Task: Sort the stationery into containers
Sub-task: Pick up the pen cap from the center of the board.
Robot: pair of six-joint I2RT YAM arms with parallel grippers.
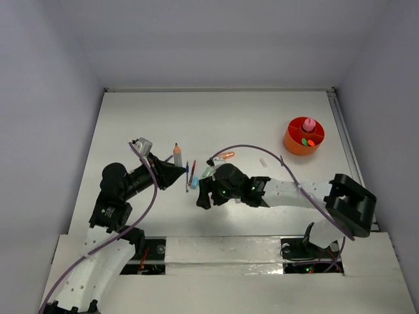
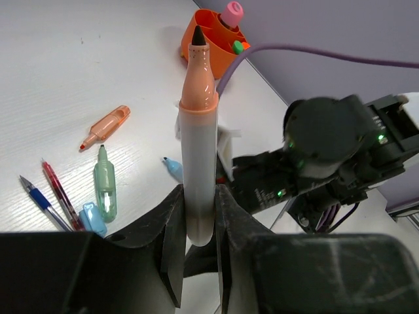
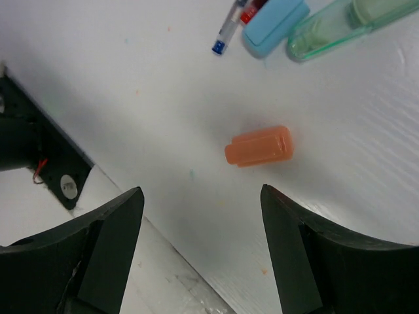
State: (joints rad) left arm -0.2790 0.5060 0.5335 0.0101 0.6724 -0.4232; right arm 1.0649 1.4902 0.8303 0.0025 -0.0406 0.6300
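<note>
Between left fingers [image 2: 171,255], pale grey marker [image 2: 198,163], orange collar, black tip

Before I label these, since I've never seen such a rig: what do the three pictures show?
Two robot arms are bolted at the near edge of the table. One picture looks down from above; the other two come from a camera on each wrist. The left hand is shut on an uncapped marker, tip up. The right hand is open above a small orange cap. Loose on the table lie red and blue pens, a green highlighter and an orange marker. The orange holder, far right, already holds a few things.
</note>
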